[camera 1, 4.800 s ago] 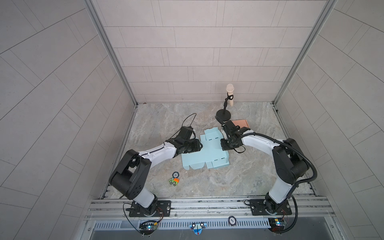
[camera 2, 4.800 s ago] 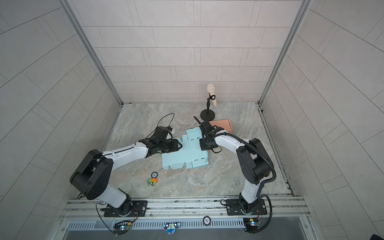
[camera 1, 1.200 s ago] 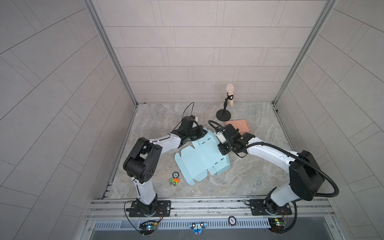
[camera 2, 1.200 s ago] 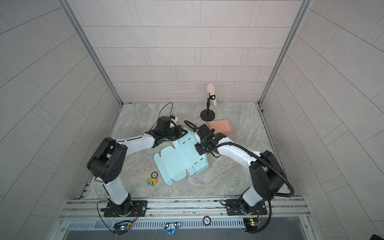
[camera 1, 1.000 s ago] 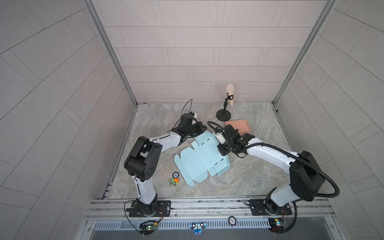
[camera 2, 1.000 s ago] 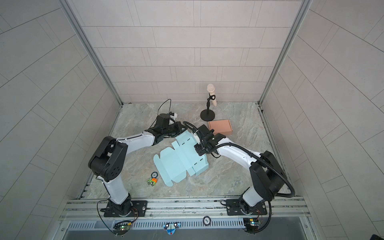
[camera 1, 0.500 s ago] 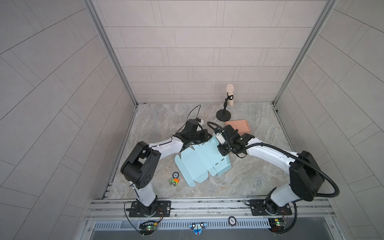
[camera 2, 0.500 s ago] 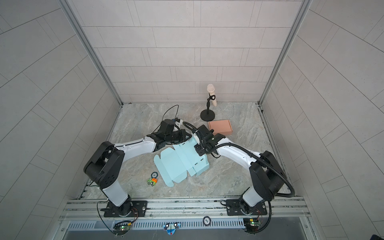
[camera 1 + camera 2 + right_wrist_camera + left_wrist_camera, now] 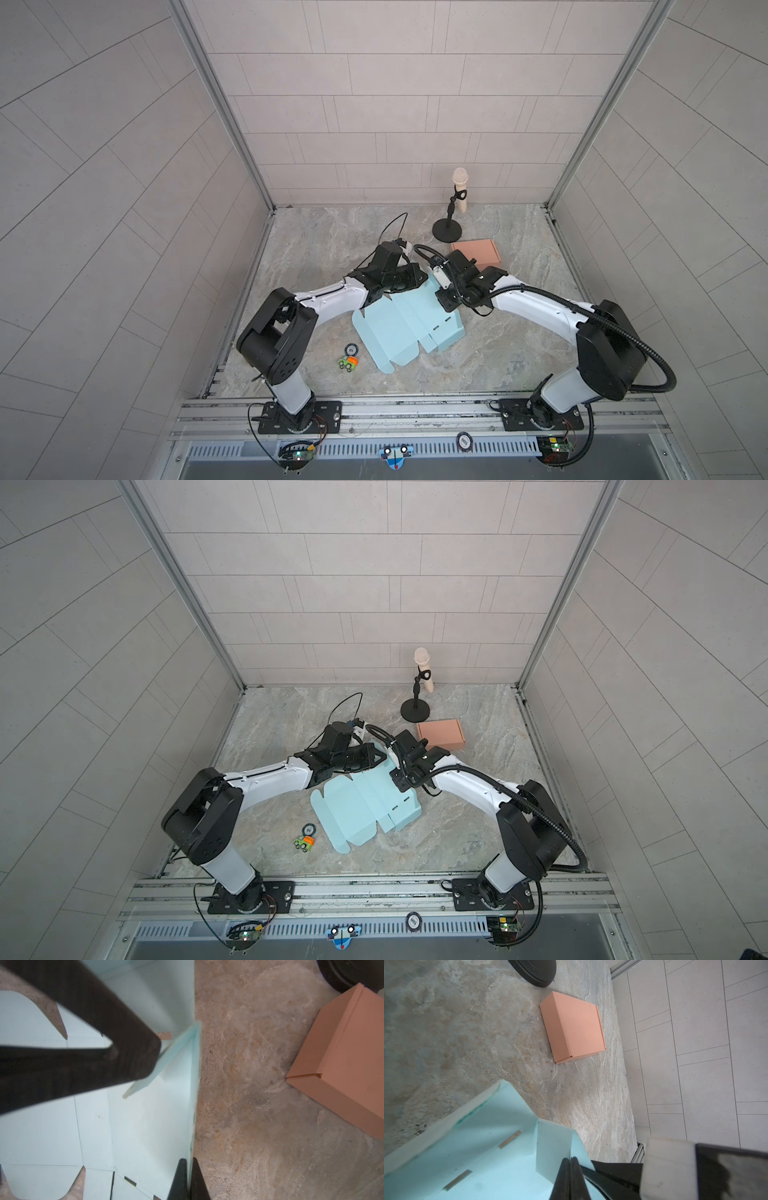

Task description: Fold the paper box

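Note:
The paper box [image 9: 405, 328] [image 9: 359, 808] is a pale blue die-cut sheet lying mostly flat mid-floor, its far side wall lifted. My right gripper [image 9: 444, 304] [image 9: 398, 783] is shut on that raised wall [image 9: 170, 1115]; the wall's edge runs between its fingertips [image 9: 188, 1160]. My left gripper [image 9: 419, 279] [image 9: 376, 757] sits just left of it at the same far edge. Its fingers are shut [image 9: 571, 1159] on a small corner flap [image 9: 553, 1147] folded inward. In the right wrist view the left gripper's dark fingers [image 9: 124, 1053] cover part of that flap.
A closed orange box [image 9: 478, 254] [image 9: 440, 734] [image 9: 575, 1028] [image 9: 342, 1084] stands just behind the right gripper. A microphone on a round black stand [image 9: 446, 230] [image 9: 414, 710] is at the back. A small toy car [image 9: 348, 364] and a round token [image 9: 351, 349] lie front left.
My left gripper has swung right along the sheet's far edge, ending close beside the right gripper at the corner flap. The right gripper has kept its hold on the wall.

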Controlling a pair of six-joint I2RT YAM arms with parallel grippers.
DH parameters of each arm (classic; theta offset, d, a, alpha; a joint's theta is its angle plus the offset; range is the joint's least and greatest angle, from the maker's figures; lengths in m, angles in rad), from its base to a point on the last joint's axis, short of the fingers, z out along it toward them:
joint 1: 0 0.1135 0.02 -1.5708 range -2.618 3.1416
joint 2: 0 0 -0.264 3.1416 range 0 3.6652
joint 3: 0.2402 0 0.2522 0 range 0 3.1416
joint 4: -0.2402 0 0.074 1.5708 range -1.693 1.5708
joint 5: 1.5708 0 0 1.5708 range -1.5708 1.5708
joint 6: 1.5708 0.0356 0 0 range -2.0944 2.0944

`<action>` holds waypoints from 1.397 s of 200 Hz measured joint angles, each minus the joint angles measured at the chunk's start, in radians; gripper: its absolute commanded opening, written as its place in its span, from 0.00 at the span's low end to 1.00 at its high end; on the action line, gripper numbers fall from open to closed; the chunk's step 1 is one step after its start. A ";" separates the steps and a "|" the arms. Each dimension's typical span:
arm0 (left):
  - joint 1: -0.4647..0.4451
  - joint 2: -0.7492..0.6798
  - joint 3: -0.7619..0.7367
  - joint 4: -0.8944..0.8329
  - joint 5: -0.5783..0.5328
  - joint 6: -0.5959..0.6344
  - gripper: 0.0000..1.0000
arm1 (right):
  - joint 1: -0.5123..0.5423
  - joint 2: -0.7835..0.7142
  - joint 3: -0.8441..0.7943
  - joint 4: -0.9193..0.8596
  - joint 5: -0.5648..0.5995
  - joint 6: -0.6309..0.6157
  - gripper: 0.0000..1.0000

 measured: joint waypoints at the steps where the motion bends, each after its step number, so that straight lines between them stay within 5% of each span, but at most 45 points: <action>1: 0.002 -0.001 -0.002 0.002 0.001 0.000 0.05 | 0.000 0.000 0.000 0.000 0.000 0.000 0.00; 92: 0.272 -0.130 -0.204 -0.004 -0.033 0.079 0.06 | 0.006 -0.001 0.000 0.002 0.046 -0.052 0.00; 163: 0.243 0.004 -0.174 -0.021 -0.067 0.138 0.08 | 0.011 0.001 0.018 -0.006 0.076 -0.090 0.00; 279: 0.143 -0.076 -0.210 -0.038 -0.038 0.118 0.08 | 0.011 0.036 0.051 -0.003 0.090 -0.101 0.00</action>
